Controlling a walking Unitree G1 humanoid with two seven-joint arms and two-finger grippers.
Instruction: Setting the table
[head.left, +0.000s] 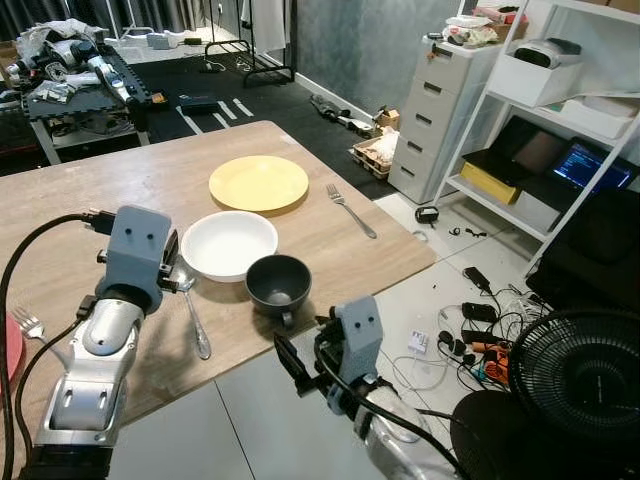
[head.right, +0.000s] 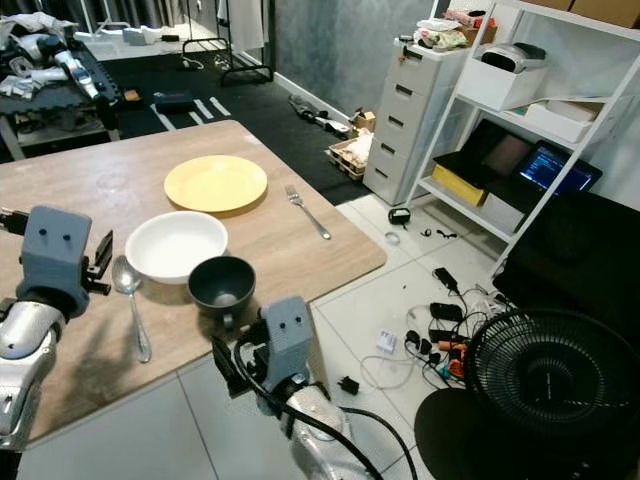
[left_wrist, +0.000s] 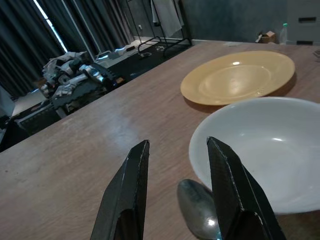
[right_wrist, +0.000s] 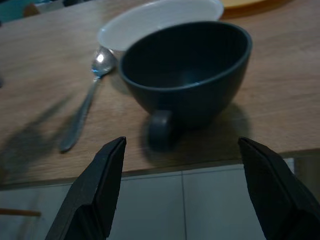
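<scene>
A dark grey ceramic cup (head.left: 279, 282) stands at the near edge of the light wooden table (head.left: 120, 190), just beside a round white bowl (head.left: 229, 243). The right claw (right_wrist: 182, 187), spread wide, faces its handle. The left claw (left_wrist: 176, 192), narrowly parted, hovers over a silver metal spoon (head.left: 194, 315) beside the bowl.

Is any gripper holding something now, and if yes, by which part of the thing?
Nothing is held. The left gripper is open over the spoon; the right gripper is open before the dark cup.
</scene>
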